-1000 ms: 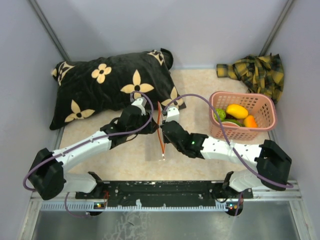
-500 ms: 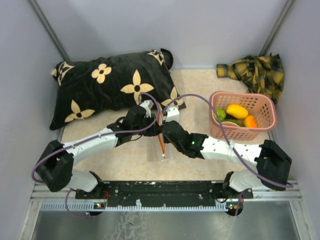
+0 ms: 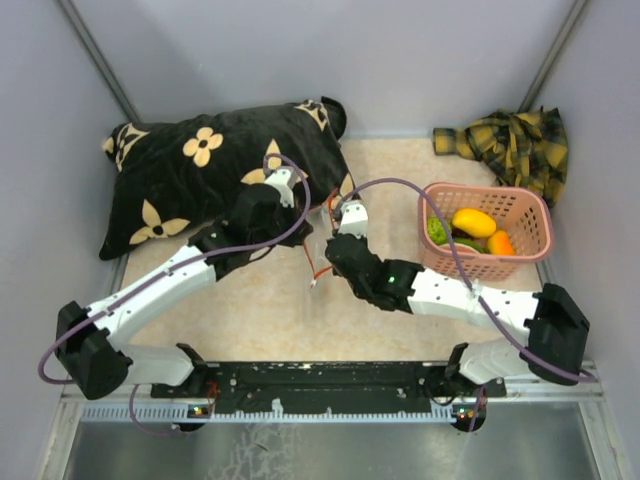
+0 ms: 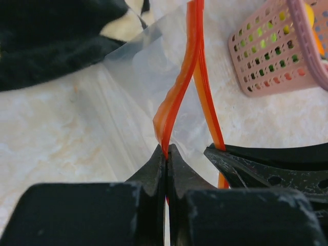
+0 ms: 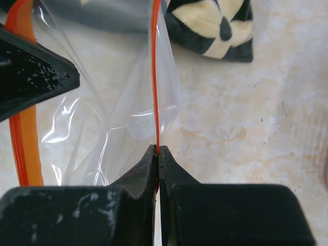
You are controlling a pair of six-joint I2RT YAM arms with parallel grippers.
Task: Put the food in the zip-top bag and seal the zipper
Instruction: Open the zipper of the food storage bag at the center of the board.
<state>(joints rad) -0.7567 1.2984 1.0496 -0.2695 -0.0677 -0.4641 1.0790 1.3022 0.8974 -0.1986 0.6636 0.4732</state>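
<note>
While left end effector (image 4: 166, 154) clamps one zipper (image 4: 192, 51) lip, right end effector (image 5: 158, 151) clamps other.

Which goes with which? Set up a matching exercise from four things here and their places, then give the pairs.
1 zipper
2 food
3 plaid cloth
4 pillow

A far right corner
B in the pink basket
C far left side
D pinched by left end effector and right end effector

Pairs: 1-D, 2-B, 3-A, 4-C
</note>
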